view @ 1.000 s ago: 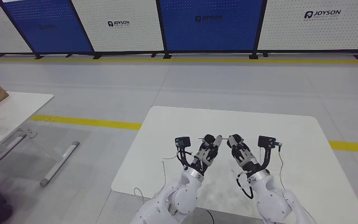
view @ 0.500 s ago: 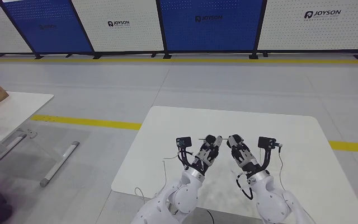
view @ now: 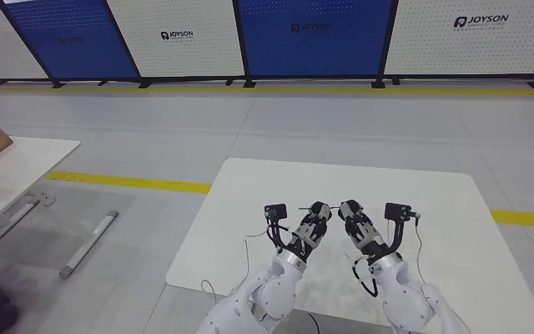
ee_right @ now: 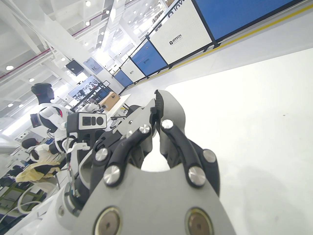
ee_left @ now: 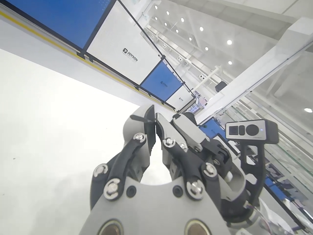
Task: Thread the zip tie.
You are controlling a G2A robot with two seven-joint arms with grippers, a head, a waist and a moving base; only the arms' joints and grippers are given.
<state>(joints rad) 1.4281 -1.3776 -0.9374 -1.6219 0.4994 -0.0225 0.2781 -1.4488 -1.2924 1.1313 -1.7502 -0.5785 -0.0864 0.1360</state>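
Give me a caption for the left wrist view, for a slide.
Left gripper pinches a black zip tie above the white table.

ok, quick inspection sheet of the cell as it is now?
surface: white table, a few specks.
job's things: black zip tie, one end poking out of the left grip.
clutter: nothing seen.
grippers: left gripper shut on the zip tie; right gripper shut on a small black piece, apparently the tie's other end; the two close together above the table.
cables: thin wires beside the wrists.
surroundings: blue and white panels, yellow floor line, second table.
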